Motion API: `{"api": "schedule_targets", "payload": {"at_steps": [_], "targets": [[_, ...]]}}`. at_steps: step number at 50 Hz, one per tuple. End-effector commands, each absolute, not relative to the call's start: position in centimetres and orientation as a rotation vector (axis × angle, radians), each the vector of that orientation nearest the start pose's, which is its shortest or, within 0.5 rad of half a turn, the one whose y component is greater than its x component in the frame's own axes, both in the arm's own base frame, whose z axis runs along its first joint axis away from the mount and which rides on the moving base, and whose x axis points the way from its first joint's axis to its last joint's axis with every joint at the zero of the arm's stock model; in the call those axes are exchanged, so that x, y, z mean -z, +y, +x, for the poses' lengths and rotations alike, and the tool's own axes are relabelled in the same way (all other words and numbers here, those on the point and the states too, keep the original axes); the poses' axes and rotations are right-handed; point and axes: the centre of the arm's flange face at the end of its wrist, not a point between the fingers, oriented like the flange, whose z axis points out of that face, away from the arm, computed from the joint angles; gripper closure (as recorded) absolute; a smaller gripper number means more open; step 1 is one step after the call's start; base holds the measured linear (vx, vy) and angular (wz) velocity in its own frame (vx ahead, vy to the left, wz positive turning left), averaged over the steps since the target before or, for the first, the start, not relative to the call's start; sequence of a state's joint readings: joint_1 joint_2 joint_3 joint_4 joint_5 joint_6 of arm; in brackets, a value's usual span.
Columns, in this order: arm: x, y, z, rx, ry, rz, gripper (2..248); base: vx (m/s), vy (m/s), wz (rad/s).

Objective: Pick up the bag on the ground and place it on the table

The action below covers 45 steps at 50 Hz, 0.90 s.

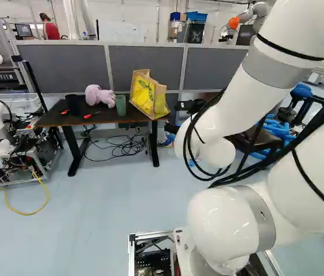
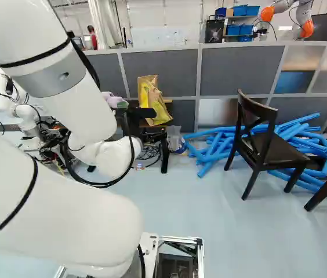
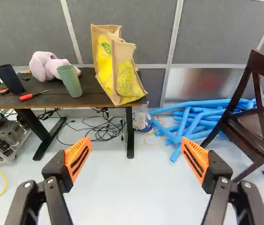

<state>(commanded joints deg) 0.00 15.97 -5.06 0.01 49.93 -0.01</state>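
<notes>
The bag (image 3: pixel 118 70) is on the table (image 3: pixel 87 99), at the end nearer the chair (image 3: pixel 251 133), its lower part at the front edge close to the corner. It slants rather than standing square; the pictures do not settle whether the divider (image 3: pixel 141 33) behind props it. The toy (image 3: pixel 43 66), green cup (image 3: pixel 70 80), dark cup (image 3: pixel 10 79) and screwdriver (image 3: pixel 27 97) take up the rest of the top, which probably explains why the bag sits at this end. The fingers (image 3: pixel 81 151) stand wide apart with nothing between them, well short of the bag, so the table alone seems to carry its weight. The placing looks done; drawing the arm (image 1: pixel 277 72) back clear would suit, since a nudge could tip so soft a bag over that edge.
</notes>
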Motion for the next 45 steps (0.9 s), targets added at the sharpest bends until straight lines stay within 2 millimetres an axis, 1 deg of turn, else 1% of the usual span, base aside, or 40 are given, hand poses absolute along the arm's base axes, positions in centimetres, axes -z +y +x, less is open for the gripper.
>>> {"api": "schedule_targets", "payload": {"at_steps": [45], "targets": [[-36.56,0.00,27.03,1.824,0.000,-2.558,3,0.000,0.000,0.000]]}}
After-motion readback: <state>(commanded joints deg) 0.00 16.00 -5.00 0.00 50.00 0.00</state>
